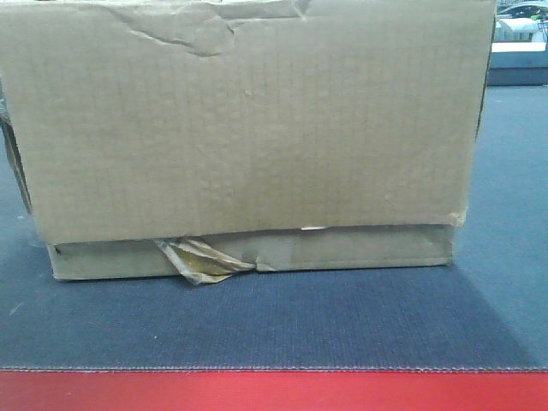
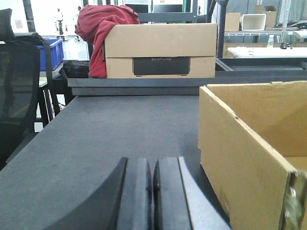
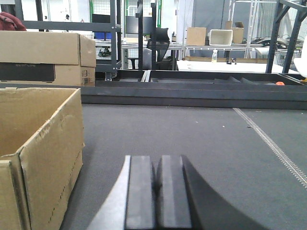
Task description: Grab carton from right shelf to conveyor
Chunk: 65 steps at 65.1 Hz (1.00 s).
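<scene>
Layout referenced to the carton (image 1: 248, 128):
- Resting on the conveyor (image 1: 274, 325), set back from the edge strip (image 1: 274, 391).
- Left pincer (image 2: 152, 191) just beside its left wall, fingers pressed together, low over the belt.
- Right pincer (image 3: 157, 191) just beside its right wall, likewise closed.
- Second box (image 2: 160, 50) well behind, beyond the belt's far end.
</scene>
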Each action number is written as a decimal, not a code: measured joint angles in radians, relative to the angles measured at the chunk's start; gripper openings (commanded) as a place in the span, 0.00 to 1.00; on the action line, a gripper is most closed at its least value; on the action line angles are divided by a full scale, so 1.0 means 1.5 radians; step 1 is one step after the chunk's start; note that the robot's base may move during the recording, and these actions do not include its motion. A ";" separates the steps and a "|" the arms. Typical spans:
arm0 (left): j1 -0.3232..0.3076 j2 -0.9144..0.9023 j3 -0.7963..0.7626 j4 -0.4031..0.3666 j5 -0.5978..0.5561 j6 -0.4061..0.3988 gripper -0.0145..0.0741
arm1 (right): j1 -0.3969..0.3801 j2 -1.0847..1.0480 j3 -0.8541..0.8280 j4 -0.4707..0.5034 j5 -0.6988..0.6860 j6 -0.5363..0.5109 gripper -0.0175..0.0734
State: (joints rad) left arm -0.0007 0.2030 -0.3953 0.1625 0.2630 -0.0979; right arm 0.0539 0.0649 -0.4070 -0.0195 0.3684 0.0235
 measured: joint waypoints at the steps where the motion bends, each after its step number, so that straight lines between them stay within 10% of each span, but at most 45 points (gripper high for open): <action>1: 0.007 -0.006 0.005 -0.020 -0.003 0.015 0.18 | 0.000 0.000 0.000 0.000 0.000 0.000 0.11; 26: 0.055 -0.130 0.254 -0.097 -0.155 0.091 0.18 | 0.000 0.000 0.000 0.000 0.000 0.000 0.11; 65: 0.055 -0.132 0.265 -0.108 -0.158 0.093 0.18 | 0.000 -0.001 0.000 0.000 0.000 0.000 0.11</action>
State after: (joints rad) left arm 0.0811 0.0056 0.0022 0.0000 0.0259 0.0409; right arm 0.0539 0.0631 -0.4070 -0.0195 0.3684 0.0235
